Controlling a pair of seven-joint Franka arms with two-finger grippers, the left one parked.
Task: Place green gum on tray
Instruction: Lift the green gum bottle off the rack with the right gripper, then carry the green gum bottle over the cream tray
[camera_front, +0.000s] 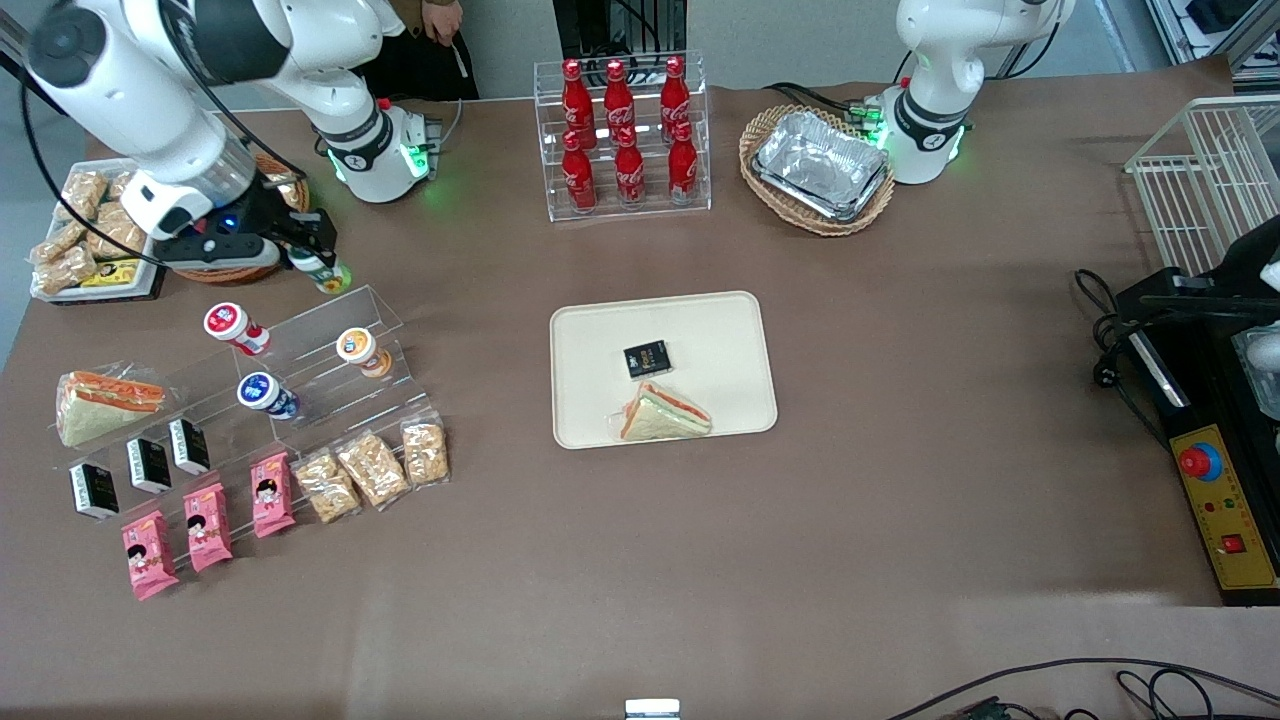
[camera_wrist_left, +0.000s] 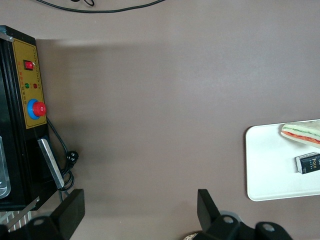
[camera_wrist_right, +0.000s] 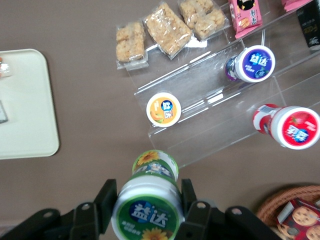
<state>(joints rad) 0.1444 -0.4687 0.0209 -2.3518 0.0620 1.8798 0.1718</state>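
Clamped on the green gum (camera_wrist_right: 146, 212), the tool (camera_front: 312, 252) hangs above the desk (camera_front: 900, 480) at the working arm's end, just above the top step of the clear acrylic stand (camera_front: 330, 345); its two fingers (camera_wrist_right: 106, 202) press the white bottle's sides, and the bottle is lifted, tilted, with its green-rimmed lid toward the wrist camera. In the front view most of the bottle is hidden by the tool, only its green-yellow lower end showing. Three more gum bottles rest on the stand: the orange-lidded bottle (camera_front: 361, 350), the blue-lidded bottle (camera_front: 266, 394) and the red-lidded bottle (camera_front: 235, 328). The tray (camera_front: 600, 330) lies well apart, near the middle of the desk, carrying one small black packet (camera_front: 647, 359) and one wrapped sandwich (camera_front: 664, 414); in the right wrist view only a corner of it shows, the rest cut off. A second sandwich (camera_front: 100, 405) lies on the stand. Nearer the front camera sit three black packets (camera_front: 148, 465), three pink snack packs (camera_front: 205, 525) and three clear bags of crackers (camera_front: 372, 468). Six red cola bottles (camera_front: 625, 130) stand in a clear rack, farther from the front camera than the tray. A wicker basket (camera_front: 815, 220) toward the parked arm's end holds a foil tray (camera_front: 822, 165). A box of biscuits (camera_front: 80, 235) is partly hidden by the working arm.
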